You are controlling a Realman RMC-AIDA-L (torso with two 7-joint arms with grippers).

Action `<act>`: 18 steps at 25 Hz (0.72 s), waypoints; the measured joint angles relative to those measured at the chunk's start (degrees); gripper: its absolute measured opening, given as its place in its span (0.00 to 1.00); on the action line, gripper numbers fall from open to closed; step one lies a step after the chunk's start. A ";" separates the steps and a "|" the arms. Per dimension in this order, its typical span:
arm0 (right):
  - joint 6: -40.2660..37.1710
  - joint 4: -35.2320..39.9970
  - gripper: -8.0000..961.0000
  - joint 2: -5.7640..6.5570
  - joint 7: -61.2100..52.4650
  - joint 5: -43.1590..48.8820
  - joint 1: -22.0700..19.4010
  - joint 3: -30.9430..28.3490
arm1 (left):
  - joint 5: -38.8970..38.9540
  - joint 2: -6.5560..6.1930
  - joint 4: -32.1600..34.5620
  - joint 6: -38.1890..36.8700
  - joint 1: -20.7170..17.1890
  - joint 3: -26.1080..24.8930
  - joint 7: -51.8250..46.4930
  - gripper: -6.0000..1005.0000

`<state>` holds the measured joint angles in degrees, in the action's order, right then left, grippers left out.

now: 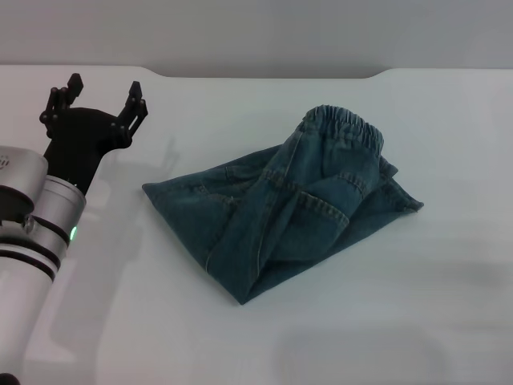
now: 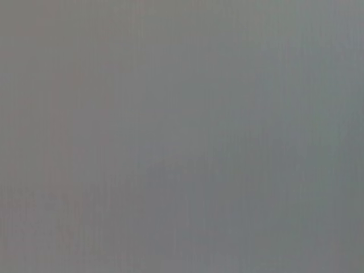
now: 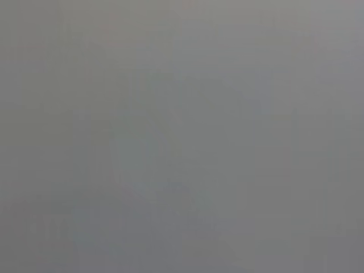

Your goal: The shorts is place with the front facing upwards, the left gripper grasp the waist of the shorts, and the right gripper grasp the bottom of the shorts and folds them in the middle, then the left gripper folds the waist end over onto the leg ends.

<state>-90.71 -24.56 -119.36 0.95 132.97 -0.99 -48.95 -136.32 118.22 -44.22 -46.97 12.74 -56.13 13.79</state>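
The shorts (image 1: 280, 212) lie folded in a rough bundle on the white desk (image 1: 417, 305), a little right of the middle of the head view. The gathered elastic waistband (image 1: 349, 130) sits at the far right top of the bundle, lying over the layers beneath it. A stitched pocket (image 1: 325, 204) faces up just below the waistband. The folded denim spreads from there toward the left and toward the near edge, ending in a blunt corner at the near side. The leg hems cannot be told apart in the folds.

The left pincer (image 1: 103, 98) hangs above the desk well to the left of the shorts, apart from the cloth. Its black prongs are spread wide and hold nothing. Behind it the silver-white arm, with its black rings and small green light, runs down to the near left corner of the view.

The right pincer does not appear in the head view. Both wrist views show only a flat grey field with nothing to make out.
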 joint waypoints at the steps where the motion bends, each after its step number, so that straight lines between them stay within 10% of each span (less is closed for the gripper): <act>1: 0.00 -0.01 0.65 0.00 0.03 0.00 0.06 -0.01 | 0.00 0.00 0.01 0.00 0.01 0.02 0.00 0.84; 18: 0.20 0.22 0.65 -0.03 0.16 -0.14 0.29 0.31 | 0.00 -0.09 0.11 0.26 0.61 -0.04 0.00 0.84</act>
<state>-90.51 -24.34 -119.38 1.11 132.83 -0.70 -48.64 -136.32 118.12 -44.12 -46.71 13.34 -56.16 13.79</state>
